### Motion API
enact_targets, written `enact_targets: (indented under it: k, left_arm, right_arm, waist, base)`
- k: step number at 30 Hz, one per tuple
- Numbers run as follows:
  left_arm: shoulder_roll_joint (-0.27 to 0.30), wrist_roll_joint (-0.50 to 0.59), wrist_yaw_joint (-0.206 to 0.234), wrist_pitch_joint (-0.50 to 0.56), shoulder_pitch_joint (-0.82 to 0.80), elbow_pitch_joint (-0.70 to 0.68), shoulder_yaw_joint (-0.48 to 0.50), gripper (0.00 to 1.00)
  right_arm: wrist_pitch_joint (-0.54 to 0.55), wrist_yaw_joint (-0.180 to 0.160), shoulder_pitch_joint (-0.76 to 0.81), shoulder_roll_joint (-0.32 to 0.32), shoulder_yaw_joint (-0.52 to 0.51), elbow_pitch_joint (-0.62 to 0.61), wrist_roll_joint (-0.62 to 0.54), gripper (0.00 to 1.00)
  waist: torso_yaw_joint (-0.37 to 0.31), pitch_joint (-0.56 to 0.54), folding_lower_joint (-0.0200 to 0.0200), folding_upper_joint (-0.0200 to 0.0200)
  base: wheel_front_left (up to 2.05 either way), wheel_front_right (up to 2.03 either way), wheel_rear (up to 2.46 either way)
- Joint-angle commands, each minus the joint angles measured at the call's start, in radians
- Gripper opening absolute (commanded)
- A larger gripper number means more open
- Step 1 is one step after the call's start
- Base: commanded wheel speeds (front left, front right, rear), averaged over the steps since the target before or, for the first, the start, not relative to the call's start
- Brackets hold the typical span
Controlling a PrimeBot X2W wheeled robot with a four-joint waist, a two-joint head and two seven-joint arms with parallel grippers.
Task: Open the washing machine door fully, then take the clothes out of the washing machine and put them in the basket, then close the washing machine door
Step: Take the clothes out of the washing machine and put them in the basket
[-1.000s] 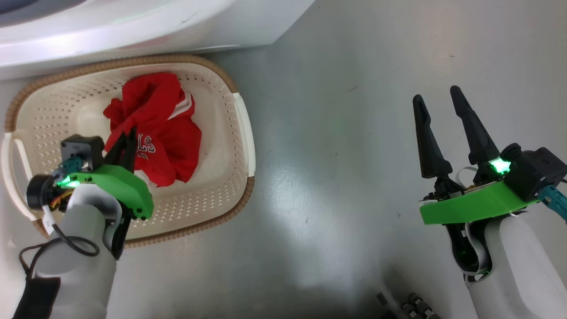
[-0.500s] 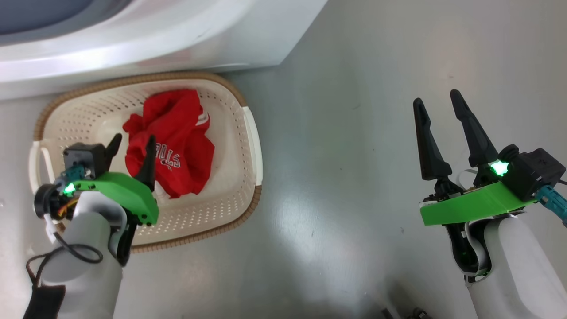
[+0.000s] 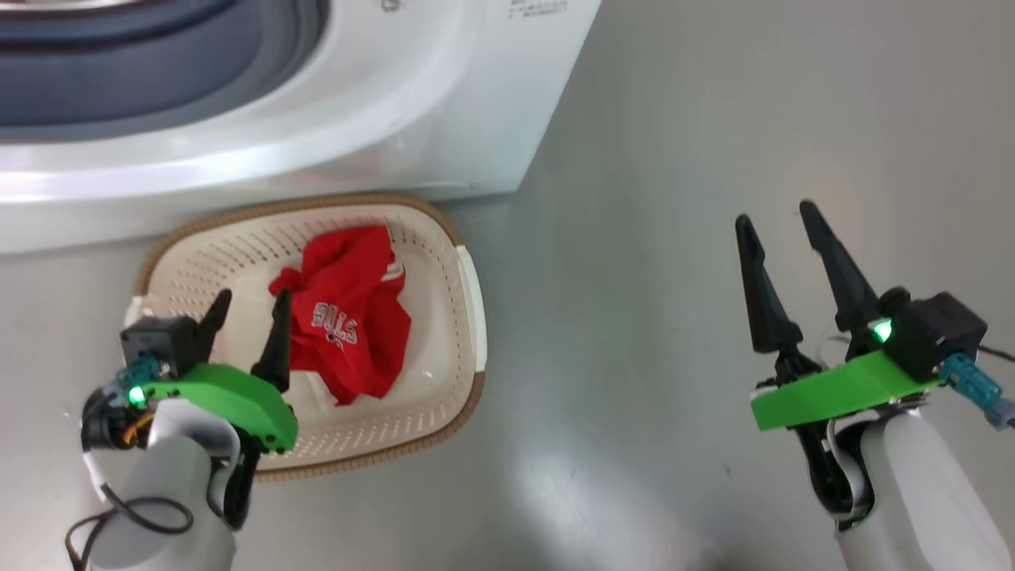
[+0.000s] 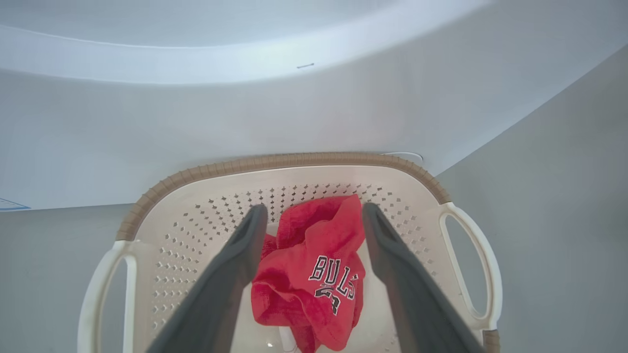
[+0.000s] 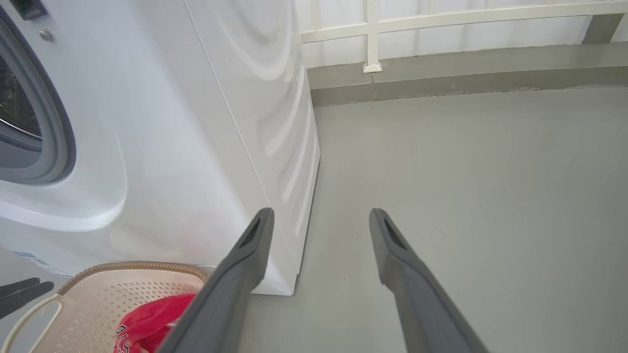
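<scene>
The left hand (image 3: 253,295) hangs over the near left part of the basket (image 3: 317,203), its two dark fingers spread wide with nothing between them. In the left wrist view those fingers frame the clothes (image 3: 349,317), a crumpled red jersey with "BULLS" lettering turned up. The jersey lies on the basket's bottom, about in the middle, and a little white shows at its edges. Whether the nearer finger brushes the fabric I cannot tell.

The basket stands on the grey floor (image 3: 634,357). Its brown far rim is just beside the front of the washing machine (image 3: 444,103), near the machine's right corner. Above and to the left of the basket, the machine's round opening shows its grey rubber ring (image 5: 60,139).

Well to the right of the basket, the right hand (image 3: 775,214) hovers over bare floor, its fingers likewise spread and empty. Past the machine's side panel, far beyond the basket, a white rail (image 5: 441,19) runs along the wall.
</scene>
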Motion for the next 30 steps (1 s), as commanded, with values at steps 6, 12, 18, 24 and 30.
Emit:
enact_targets:
  k: [6,12,18,24,30]
  left_arm:
    - [0.016,0.025,-0.006,-0.008,0.107,-0.108,0.067,1.00]
    - [0.004,0.051,-0.006,-0.008,0.174,-0.194,0.109,1.00]
    - [-0.006,0.087,-0.006,-0.008,0.242,-0.282,0.130,1.00]
    - [-0.010,0.112,-0.006,-0.008,0.294,-0.372,0.147,1.00]
    - [-0.016,0.133,-0.006,-0.008,0.345,-0.451,0.165,1.00]
  right_arm:
    - [-0.006,0.005,0.077,-0.003,0.010,0.011,-0.014,1.00]
    - [-0.006,0.005,0.111,-0.003,0.003,0.027,-0.021,1.00]
    - [-0.006,0.005,0.151,-0.003,-0.006,0.038,-0.025,1.00]
    - [-0.006,0.005,0.178,-0.003,-0.017,0.042,-0.032,1.00]
    - [-0.006,0.005,0.198,-0.003,-0.026,0.043,-0.039,1.00]
  waist:
    - [0.027,-0.150,0.0000,0.0000]
    - [0.036,-0.228,0.0000,0.0000]
    - [0.045,-0.298,0.0000,0.0000]
    - [0.055,-0.345,0.0000,0.0000]
    - [0.058,-0.385,0.0000,0.0000]
  base:
    - [0.00,0.00,0.00]
    - [0.00,0.00,0.00]
    - [0.00,0.00,0.00]
    - [0.00,0.00,0.00]
    - [0.00,0.00,0.00]
